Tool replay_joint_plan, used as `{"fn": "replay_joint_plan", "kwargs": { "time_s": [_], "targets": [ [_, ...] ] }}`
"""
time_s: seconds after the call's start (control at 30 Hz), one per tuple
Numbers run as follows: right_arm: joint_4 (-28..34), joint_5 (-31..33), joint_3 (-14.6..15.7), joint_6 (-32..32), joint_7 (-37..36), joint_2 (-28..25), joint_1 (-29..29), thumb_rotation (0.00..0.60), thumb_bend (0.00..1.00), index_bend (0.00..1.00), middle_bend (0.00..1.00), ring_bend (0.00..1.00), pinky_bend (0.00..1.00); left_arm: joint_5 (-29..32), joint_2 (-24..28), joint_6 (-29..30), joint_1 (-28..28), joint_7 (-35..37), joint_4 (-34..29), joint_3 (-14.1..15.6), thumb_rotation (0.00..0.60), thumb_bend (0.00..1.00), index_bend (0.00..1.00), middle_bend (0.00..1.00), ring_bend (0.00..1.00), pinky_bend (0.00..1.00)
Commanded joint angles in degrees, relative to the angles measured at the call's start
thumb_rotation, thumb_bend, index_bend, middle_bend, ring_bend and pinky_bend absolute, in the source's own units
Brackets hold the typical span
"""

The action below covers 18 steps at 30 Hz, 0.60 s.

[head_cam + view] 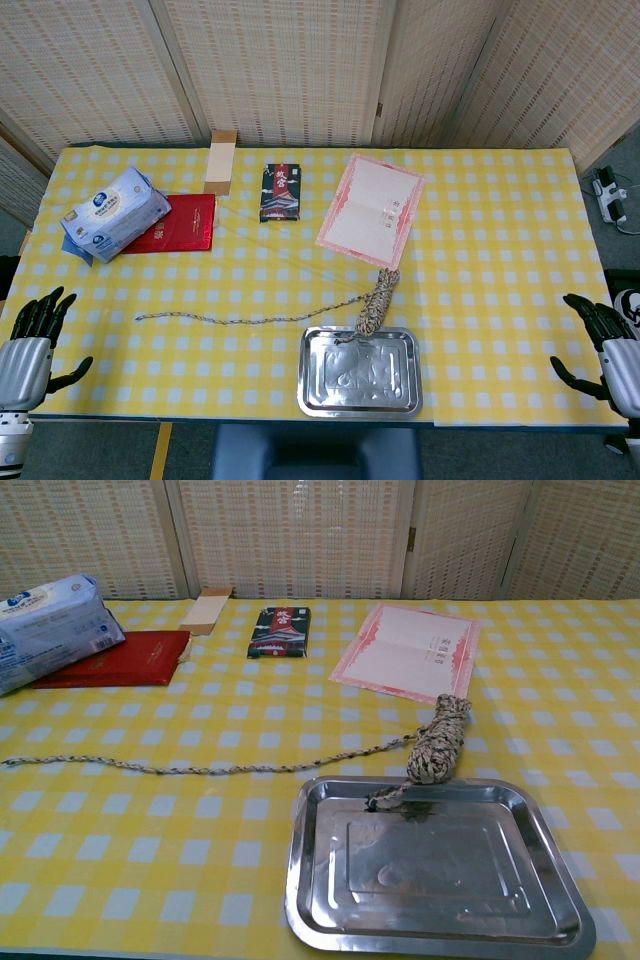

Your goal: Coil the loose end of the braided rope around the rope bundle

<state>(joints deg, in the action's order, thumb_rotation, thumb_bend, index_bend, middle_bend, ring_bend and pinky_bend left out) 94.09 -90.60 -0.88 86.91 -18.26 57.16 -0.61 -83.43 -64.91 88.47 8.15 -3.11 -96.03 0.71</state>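
The braided rope bundle [378, 298] [440, 739] lies on the yellow checked cloth, its near tip drooping over the rim into the metal tray [322, 398] [560, 920]. Its loose end [235, 319] [190, 769] trails left across the table in a thin wavy line. My left hand [30, 345] hangs at the table's near left corner, fingers spread, holding nothing. At the near right edge my right hand [605, 345] is likewise spread with nothing in it. Neither hand shows in the chest view, and both are far from the rope.
A pink-bordered certificate [371, 209] [412, 662] lies just behind the bundle. Further back are a dark card pack [281, 191] [279, 631], a red booklet [178, 223] [108, 658], a tissue pack [113, 212] [50, 628] and a small cardboard box [220, 162] [207, 610].
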Motion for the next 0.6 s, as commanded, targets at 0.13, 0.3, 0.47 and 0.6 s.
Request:
{"fn": "replay_joint_plan", "kwargs": {
  "time_s": [0.13, 0.3, 0.47, 0.6],
  "targets": [
    [-0.1, 0.0, 0.0, 0.6, 0.4, 0.3, 0.2, 0.600, 0.34, 0.14, 0.14, 0.18, 0.11, 0.4, -0.3, -0.8, -0.3, -0.1, -0.4, -0.7, 0.600, 0.27, 0.10, 0.00, 0.00, 0.00],
    [0.2, -0.6, 0.0, 1.1, 0.9, 0.1, 0.2, 0.600, 0.34, 0.14, 0.14, 0.18, 0.11, 0.1, -0.3, -1.0, -0.6, 0.1, -0.5, -1.0, 0.600, 0.27, 0.10, 0.00, 0.00, 0.00],
    [0.4, -1.2, 0.1, 0.7, 1.9, -0.1, -0.2, 0.600, 0.34, 0.14, 0.14, 0.18, 0.11, -0.1, -0.3, -1.0, -1.0, 0.2, -0.5, -1.3, 0.600, 0.27, 0.10, 0.00, 0.00, 0.00],
    [1.0, -1.9, 0.1, -0.8, 3.4, -0.3, -1.5, 0.600, 0.34, 0.14, 0.14, 0.18, 0.11, -0.5, -0.1, -1.4, -1.2, 0.6, -0.8, -1.3, 0.600, 0.27, 0.10, 0.00, 0.00, 0.00]
  ]
}}
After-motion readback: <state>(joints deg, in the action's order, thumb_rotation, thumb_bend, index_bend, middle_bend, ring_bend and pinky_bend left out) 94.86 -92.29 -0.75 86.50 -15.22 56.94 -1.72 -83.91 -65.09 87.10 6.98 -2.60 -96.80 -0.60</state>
